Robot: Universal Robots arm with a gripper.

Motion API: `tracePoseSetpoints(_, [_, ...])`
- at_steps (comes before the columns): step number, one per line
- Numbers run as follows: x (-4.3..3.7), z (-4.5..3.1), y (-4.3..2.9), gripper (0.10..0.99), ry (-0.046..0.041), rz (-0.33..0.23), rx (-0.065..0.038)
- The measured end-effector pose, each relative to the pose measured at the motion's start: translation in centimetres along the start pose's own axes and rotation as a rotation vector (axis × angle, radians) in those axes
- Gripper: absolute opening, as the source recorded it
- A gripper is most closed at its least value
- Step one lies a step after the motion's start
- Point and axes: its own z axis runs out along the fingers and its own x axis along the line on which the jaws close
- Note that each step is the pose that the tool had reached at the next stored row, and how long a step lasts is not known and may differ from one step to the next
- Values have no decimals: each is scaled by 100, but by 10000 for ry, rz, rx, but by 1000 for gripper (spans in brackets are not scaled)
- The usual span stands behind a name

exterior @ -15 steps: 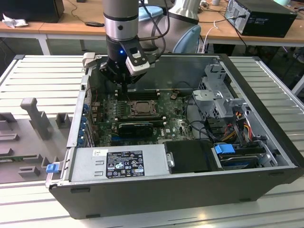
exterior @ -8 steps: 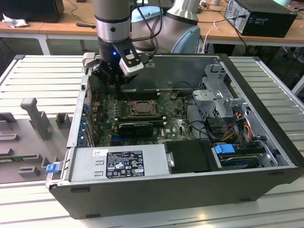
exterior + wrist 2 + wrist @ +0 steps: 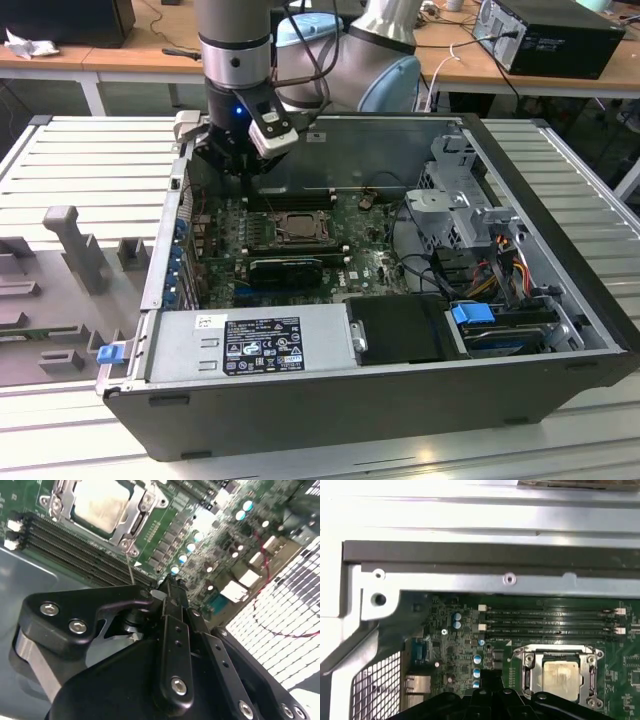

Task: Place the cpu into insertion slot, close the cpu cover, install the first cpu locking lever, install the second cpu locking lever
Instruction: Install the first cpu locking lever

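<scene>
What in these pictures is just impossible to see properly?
- Exterior view: the cpu is too small to show whether it is locked down.
- Second wrist view: the cpu cover is cut off by the picture's edge, and the pincer hides the circuit board behind it.
- First wrist view: the pincer's dark body covers the board near the cpu.

An open computer case (image 3: pixel 400 410) holds a grey power supply (image 3: pixel 250 345) and memory slots (image 3: pixel 550 621).

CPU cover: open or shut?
Shut. In the first wrist view the thin square silver metal cover plate lies flat, framing the silvery-grey square chip seated in its window.
</scene>
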Motion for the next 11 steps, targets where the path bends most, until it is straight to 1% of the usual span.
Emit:
tracePoseSetpoints(2, [-12, 9, 24, 106, 1, -1, 0])
tracePoseSetpoints(6, [-25, 11, 28, 106, 0, -2, 0])
tracePoseSetpoints(10, [-67, 13, 46, 106, 0, 0, 1])
tracePoseSetpoints(11, [-88, 14, 50, 106, 1, 0, 1])
